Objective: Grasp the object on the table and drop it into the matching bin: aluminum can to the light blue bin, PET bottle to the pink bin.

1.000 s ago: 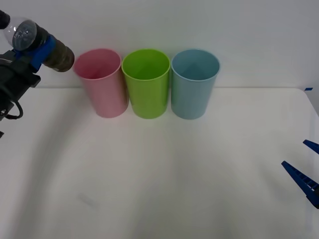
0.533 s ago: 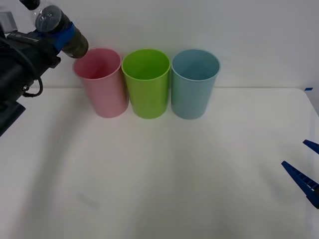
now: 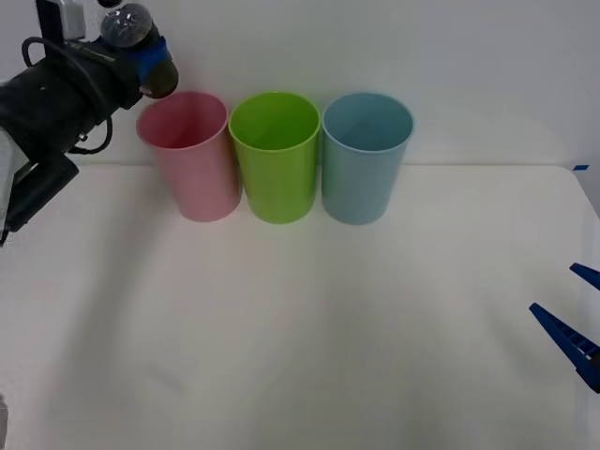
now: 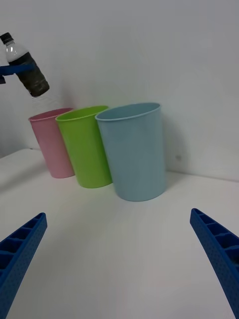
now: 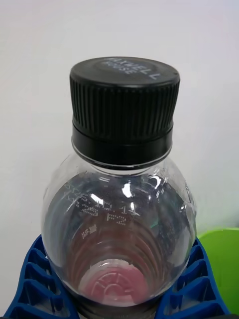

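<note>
Left gripper [image 3: 142, 58]: jaws clamped on PET bottle [image 3: 141, 52], carried high for dropping. Pink bin [image 3: 190, 155]: just below the jaws. Right gripper [image 4: 119, 259]: jaws apart, parked.

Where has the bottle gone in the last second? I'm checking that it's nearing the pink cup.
Yes, it moved. In the front view the bottle, held by the left gripper, shifted right, toward the pink cup.
</note>
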Robot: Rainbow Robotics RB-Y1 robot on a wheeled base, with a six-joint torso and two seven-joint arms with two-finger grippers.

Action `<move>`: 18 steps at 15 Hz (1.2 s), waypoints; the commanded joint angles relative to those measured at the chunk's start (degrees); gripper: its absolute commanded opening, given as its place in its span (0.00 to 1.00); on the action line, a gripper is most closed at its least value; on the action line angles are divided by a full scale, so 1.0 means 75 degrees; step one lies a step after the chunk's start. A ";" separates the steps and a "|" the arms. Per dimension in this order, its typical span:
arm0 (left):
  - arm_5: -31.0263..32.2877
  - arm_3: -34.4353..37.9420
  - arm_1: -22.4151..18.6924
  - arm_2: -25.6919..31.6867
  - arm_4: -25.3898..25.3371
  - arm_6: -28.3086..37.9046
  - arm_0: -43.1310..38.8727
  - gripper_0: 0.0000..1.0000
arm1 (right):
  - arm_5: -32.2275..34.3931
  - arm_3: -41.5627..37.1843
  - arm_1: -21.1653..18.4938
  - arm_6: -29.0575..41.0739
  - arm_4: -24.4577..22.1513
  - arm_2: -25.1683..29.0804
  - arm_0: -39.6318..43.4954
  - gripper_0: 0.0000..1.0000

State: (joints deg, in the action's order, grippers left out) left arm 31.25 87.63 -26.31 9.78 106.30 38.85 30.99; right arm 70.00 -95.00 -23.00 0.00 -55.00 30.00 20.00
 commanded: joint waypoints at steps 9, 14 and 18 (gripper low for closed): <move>0.0005 -0.0470 0.0215 -0.0379 0.1049 0.0258 0.0555 0.04 | 0.0000 0.0000 0.0000 0.0000 0.0000 0.0000 0.0000 1.00; -0.0007 -0.0470 0.0203 -0.0379 0.0978 0.0270 0.0543 1.00 | 0.0000 0.0000 0.0000 0.0000 0.0000 0.0000 0.0000 1.00; -0.0007 -0.0470 0.0203 -0.0367 0.0709 0.0246 0.0532 1.00 | 0.0000 0.0000 0.0000 0.0000 0.0000 0.0000 0.0000 1.00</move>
State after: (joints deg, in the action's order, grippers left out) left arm 31.21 84.11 -24.78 6.97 112.24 40.76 35.06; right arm 70.00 -95.00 -23.00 0.00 -55.00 30.00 20.00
